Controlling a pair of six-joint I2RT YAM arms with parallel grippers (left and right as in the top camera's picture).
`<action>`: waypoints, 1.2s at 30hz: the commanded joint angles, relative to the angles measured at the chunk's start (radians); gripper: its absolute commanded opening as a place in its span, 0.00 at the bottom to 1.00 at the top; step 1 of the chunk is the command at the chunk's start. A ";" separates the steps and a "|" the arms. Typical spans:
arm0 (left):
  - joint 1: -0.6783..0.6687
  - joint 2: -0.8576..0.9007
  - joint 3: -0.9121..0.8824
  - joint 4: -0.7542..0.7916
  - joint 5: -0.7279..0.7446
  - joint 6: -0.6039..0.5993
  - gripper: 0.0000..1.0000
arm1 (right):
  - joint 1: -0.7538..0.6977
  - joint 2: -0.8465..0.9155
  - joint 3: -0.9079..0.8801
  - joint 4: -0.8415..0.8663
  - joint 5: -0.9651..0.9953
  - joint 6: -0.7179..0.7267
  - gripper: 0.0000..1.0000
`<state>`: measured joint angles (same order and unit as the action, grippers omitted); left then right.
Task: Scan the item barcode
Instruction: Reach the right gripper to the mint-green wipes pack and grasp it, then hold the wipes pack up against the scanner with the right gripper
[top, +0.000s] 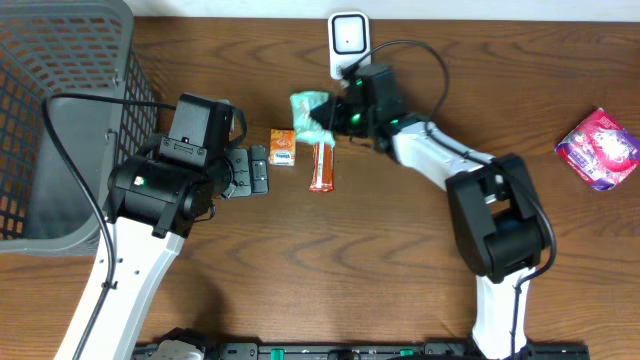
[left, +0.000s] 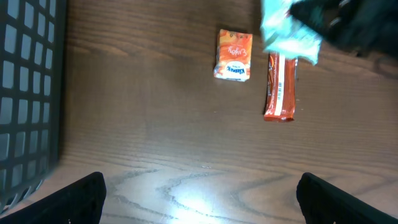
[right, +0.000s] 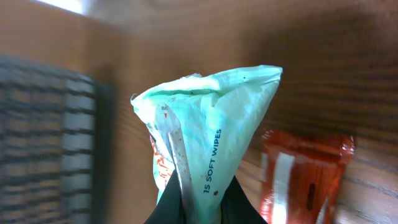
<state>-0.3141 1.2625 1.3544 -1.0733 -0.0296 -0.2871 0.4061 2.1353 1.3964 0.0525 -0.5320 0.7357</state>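
The right gripper (top: 333, 117) is pinched tight on the mint-green wipes pack (top: 308, 108), its fingers (right: 166, 210) clamping one end of the pack so the rest fans out ahead of them. The white scanner (top: 348, 38) stands just behind this gripper at the far edge of the table (top: 380, 250). A red snack bar (top: 321, 165) lies directly under the pack's end. A small orange packet (top: 283, 146) lies beside the bar, between the two grippers. Beyond the right arm's elbow, bare wood runs out to a pink packet (top: 598, 148) near the table's edge, well apart from everything else. The left gripper (top: 259, 168) is spread wide and holds nothing, its tips high above the table, with bare wood beneath it. Behind the left arm stands a grey mesh basket (top: 60, 100), with only its walls and floor in view.
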 joint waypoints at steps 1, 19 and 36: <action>0.005 0.005 0.002 -0.003 -0.009 0.005 0.98 | -0.085 -0.042 0.003 0.085 -0.288 0.363 0.01; 0.005 0.005 0.002 -0.003 -0.009 0.006 0.98 | -0.202 -0.042 0.003 0.125 -0.705 1.013 0.02; 0.005 0.005 0.002 -0.003 -0.009 0.006 0.98 | -0.122 -0.042 0.003 0.291 0.051 0.298 0.01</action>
<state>-0.3141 1.2625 1.3544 -1.0737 -0.0296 -0.2871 0.2703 2.1250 1.3956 0.3313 -0.7685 1.1973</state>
